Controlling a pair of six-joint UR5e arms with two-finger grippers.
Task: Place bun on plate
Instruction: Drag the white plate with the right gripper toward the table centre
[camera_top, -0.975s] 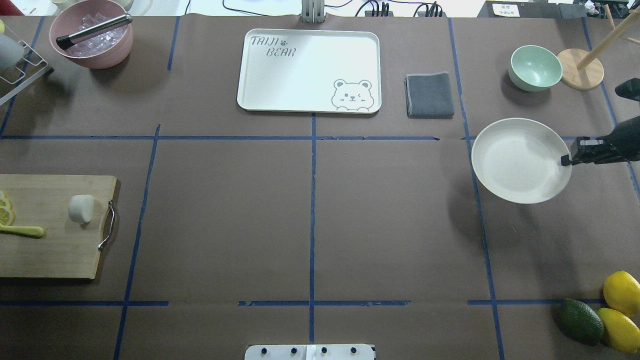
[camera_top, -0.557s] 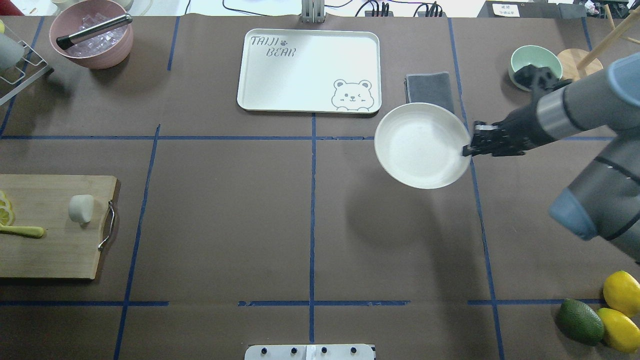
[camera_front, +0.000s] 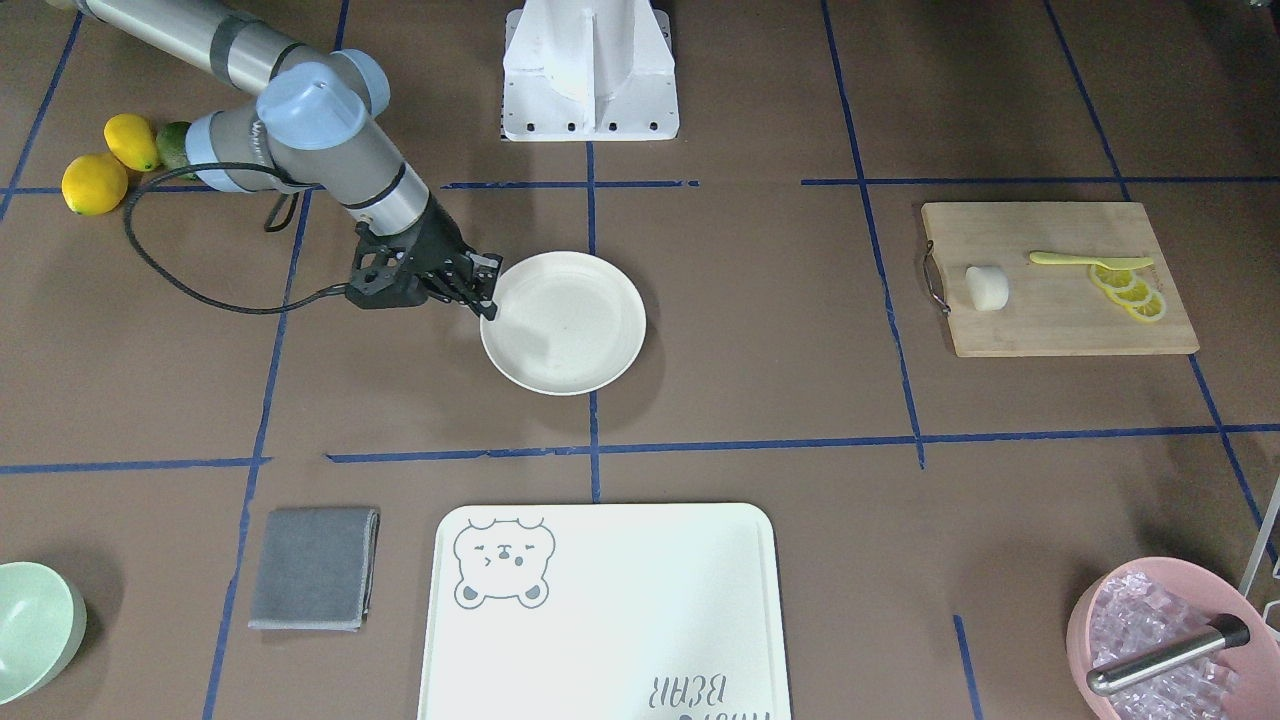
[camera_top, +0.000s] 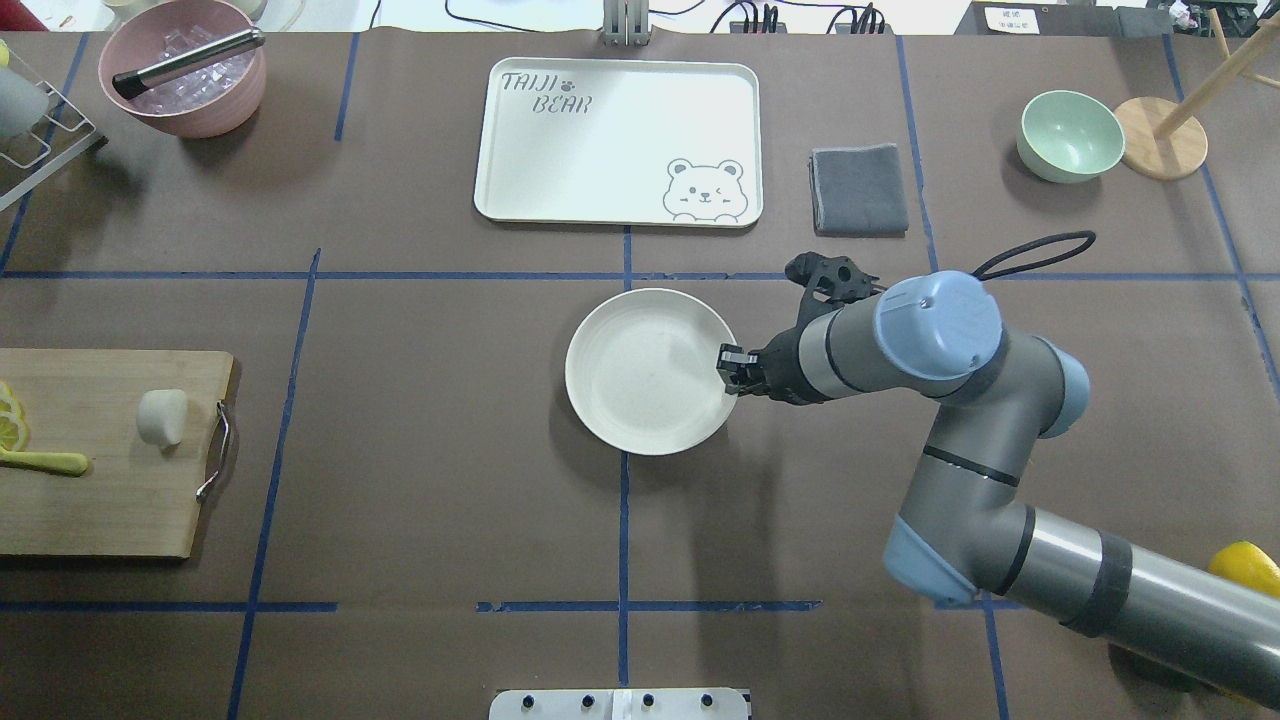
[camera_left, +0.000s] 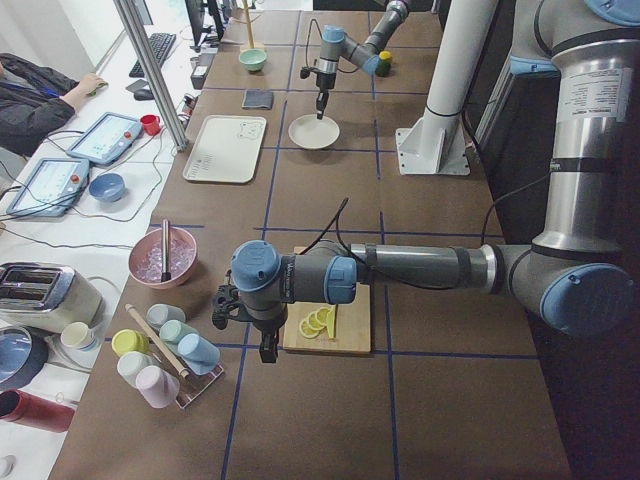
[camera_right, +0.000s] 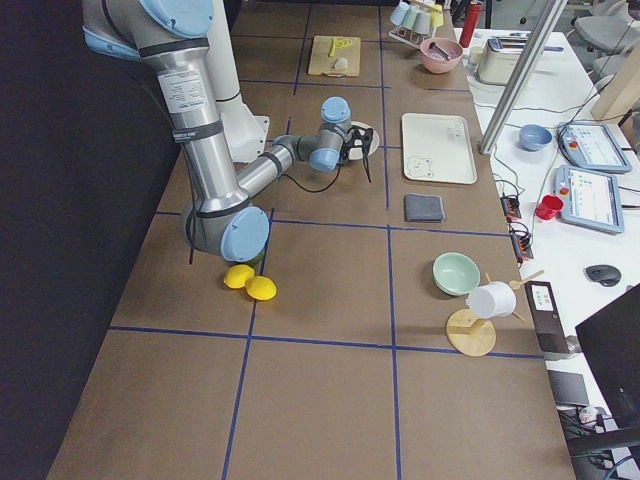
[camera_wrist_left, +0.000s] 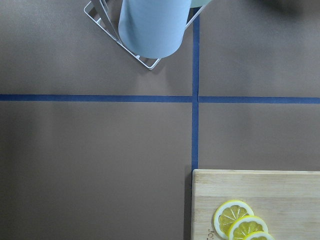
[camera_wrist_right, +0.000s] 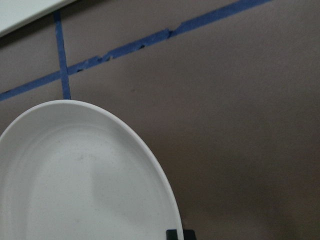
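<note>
Brown counter (camera_front: 760, 400) taped in blue squares: plate mid-counter, bun not yet on it.
Front view: right fingers (camera_front: 488, 300) pinch the rim of the empty plate (camera_front: 580, 330), and the bun (camera_front: 986, 288) lies well apart on the cutting board (camera_front: 1060, 320). Overhead agrees, so the whole transfer looks left to do. Left-end view: left fingers (camera_left: 264, 350) hang beside the board, spread or pressed together I cannot tell, and the bun is hidden there. Left wrist view shows lemon slices (camera_wrist_left: 235, 222) and a blue cup in a rack; the right wrist view crops the plate.

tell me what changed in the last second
The right hand, gripping the plate by its rim, carried it leftward from the right side to the centre. The bun on the cutting board, the tray, cloth and green bowl stayed put.
</note>
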